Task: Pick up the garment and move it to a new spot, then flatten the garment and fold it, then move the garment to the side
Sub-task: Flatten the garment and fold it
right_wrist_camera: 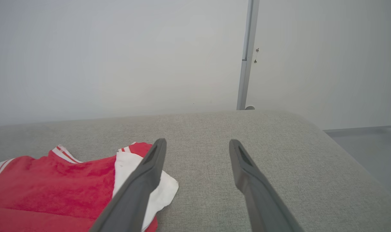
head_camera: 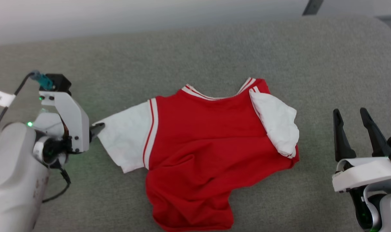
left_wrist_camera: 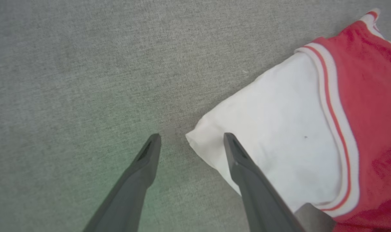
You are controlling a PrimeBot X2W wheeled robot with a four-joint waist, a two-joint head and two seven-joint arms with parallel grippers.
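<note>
The garment [head_camera: 202, 141] is a red T-shirt with white sleeves, lying crumpled on the grey cushion with its striped collar toward the far side. One white sleeve [left_wrist_camera: 279, 135] is spread out to the left; the other is folded back over the red body at the right. My left gripper [left_wrist_camera: 190, 138] is open, its fingers straddling the tip of the left sleeve's cuff, nothing clamped. In the head view the left gripper [head_camera: 97, 129] sits at that sleeve's outer edge. My right gripper [head_camera: 353, 119] is open and empty, clear of the garment [right_wrist_camera: 53, 187] to its right.
The grey upholstered surface [head_camera: 215, 51] stretches wide around the shirt, with a rounded edge at the far right [right_wrist_camera: 327, 135]. A pale wall and a vertical metal post [right_wrist_camera: 247, 54] stand behind it. A cable [head_camera: 8, 103] runs along my left arm.
</note>
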